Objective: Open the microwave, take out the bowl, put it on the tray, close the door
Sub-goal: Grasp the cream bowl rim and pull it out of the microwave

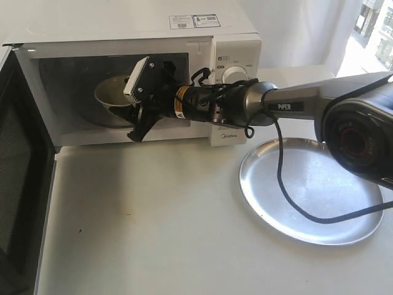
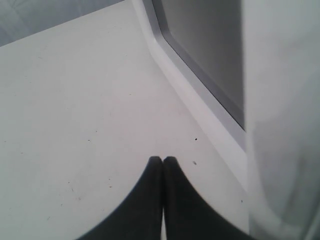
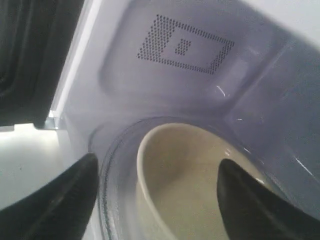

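Straddling the near rim of the small round cream bowl (image 3: 190,200), the right claw (image 3: 157,167) has its two black fingers spread wide apart and grips nothing. The bowl sits just ahead of and between those fingers, on the clear glass turntable (image 3: 112,155) inside the large white boxy microwave (image 1: 123,24). One finger hangs outside the rim. The other seems to hang over the bowl's hollow, though whether either touches it cannot be told. The white door with its dark window (image 1: 18,184) stands swung wide open, off to one side of this claw. The wide shiny silver metal tray (image 1: 331,178) lies well behind the claw, back along its arm, on the white desk (image 1: 153,215). The left claw (image 2: 162,165) has its fingers pressed together, holding nothing, well above the desk beside a white frame with a dark pane.

Closing off-centre could shove the smooth bowl across the glass or tip it. A thin pinch on the rim could let it slip while it is lifted out. The wrist sits close to the cavity's front frame and might knock it on the way back. A black cable trails over the tray and could unsettle the bowl where it should land.

The bowl's base is cut off. In the exterior view the wrist's white mount covers part of the bowl's rim. The door handle and the left arm do not show there.
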